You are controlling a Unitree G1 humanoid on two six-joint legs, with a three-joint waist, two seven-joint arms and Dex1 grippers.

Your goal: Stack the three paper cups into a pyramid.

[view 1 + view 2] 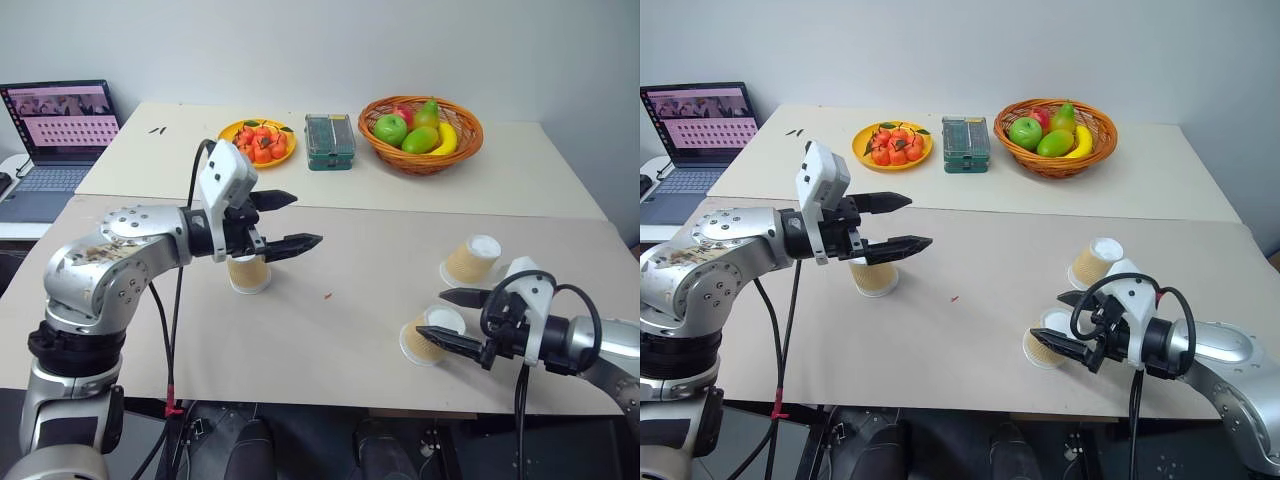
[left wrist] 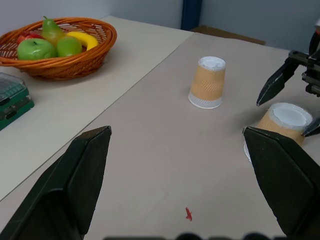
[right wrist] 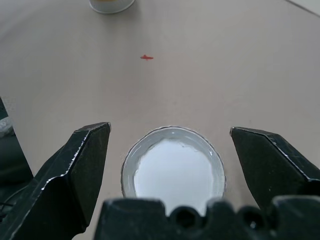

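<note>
Three paper cups stand upside down on the near table, white bases up. My left gripper [image 1: 309, 218] hangs open just above the left cup [image 1: 248, 273], not touching it. The second cup [image 1: 472, 261] stands alone at the right, farther back. Around the third cup [image 1: 430, 338], near the front right, my right gripper [image 1: 430, 313] is open with a finger on each side. In the right wrist view that cup's white base [image 3: 172, 167] lies between the two fingers [image 3: 90, 160] with a gap on either side. The left wrist view shows both right-hand cups [image 2: 207, 82] [image 2: 282, 122].
On the far table stand a wicker basket [image 1: 420, 165] of fruit, a green box [image 1: 330, 140] and a yellow plate [image 1: 228, 130] of red fruit. A laptop [image 1: 55, 140] sits at the far left. A small red speck [image 1: 328, 296] lies mid-table.
</note>
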